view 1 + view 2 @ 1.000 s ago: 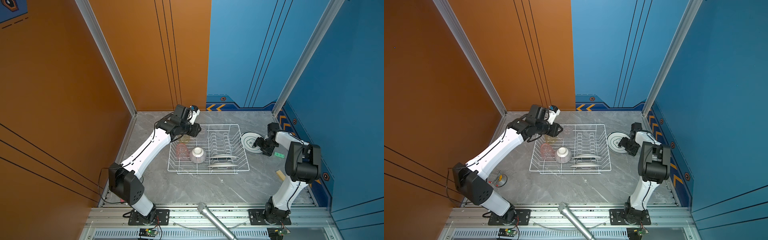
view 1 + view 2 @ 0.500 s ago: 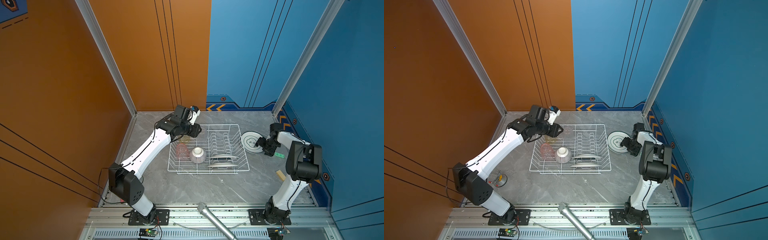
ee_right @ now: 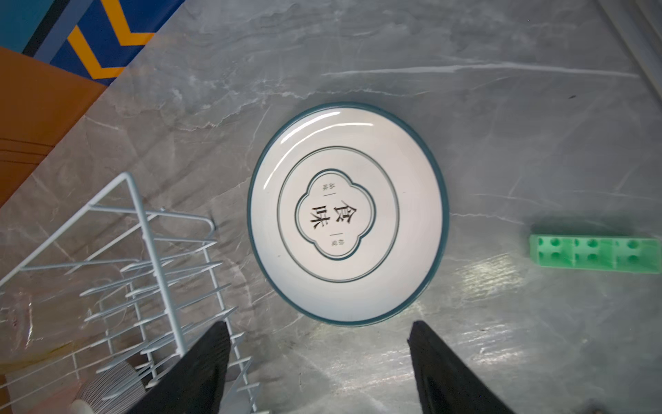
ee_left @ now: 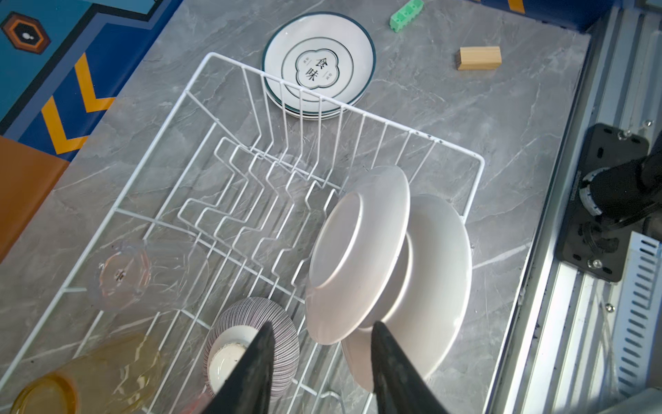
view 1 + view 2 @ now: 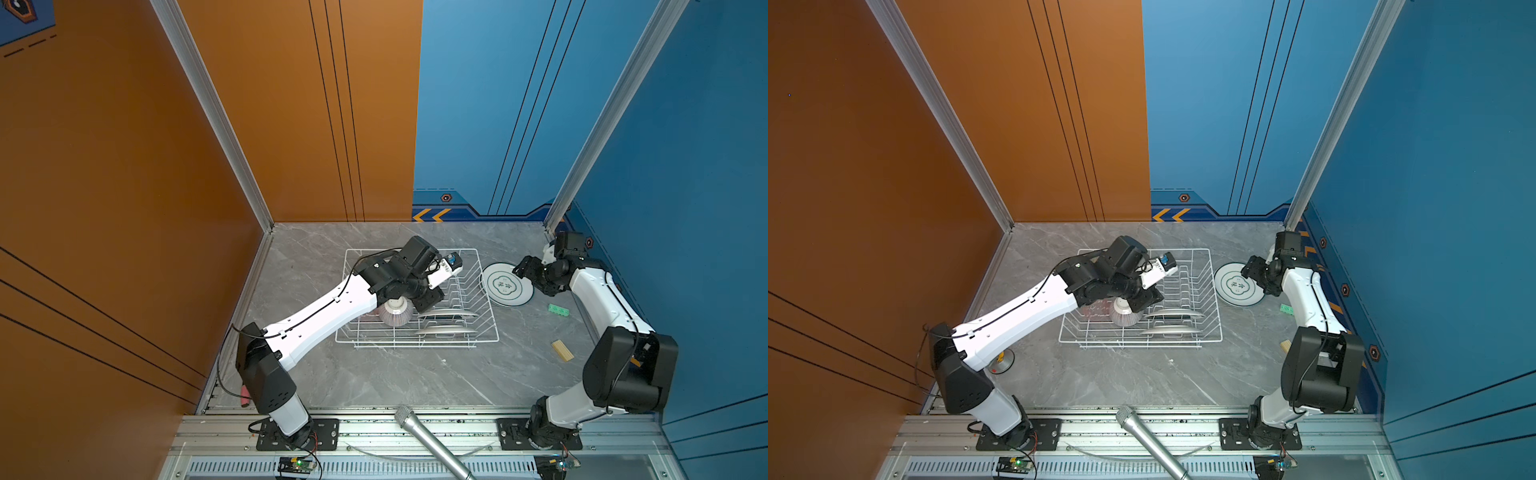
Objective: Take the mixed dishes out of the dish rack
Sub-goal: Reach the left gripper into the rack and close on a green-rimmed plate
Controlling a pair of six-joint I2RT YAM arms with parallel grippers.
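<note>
**Over the rack: plates partly out, glasses and bowl to go**

Low in the left wrist view, the left gripper [image 4: 321,326] hangs over the rack [image 5: 478,291]. Its jaws are partly apart with nothing between them. One finger crosses the bowl [image 4: 236,319], the other the far plate. Low in the right wrist view, the right gripper [image 3: 318,324] stands wide and empty above the stack [image 3: 344,215] of dark-rimmed plates on the table, just beside the rack's end.

I'd put the job near the middle. That stack is out. Left in the rack are:
- the upturned bowl
- the near plate, leaning on edge and overlapping the far plate [image 4: 440,269] at centre right of the left wrist view
- a clear tumbler [image 4: 143,276] at centre left
- an amber tumbler [image 4: 89,372] at lower left
- a pink tumbler [image 5: 1094,309], glimpsed in a top view under the left arm

Some things I can't make out. The stack shows layered rims, but I can't count its plates for certain. Both racked plates show only plain backs, so their designs are hidden. In both top views the left arm covers much of the rack's left half. The pink tumbler is little more than a smear of colour.
</note>
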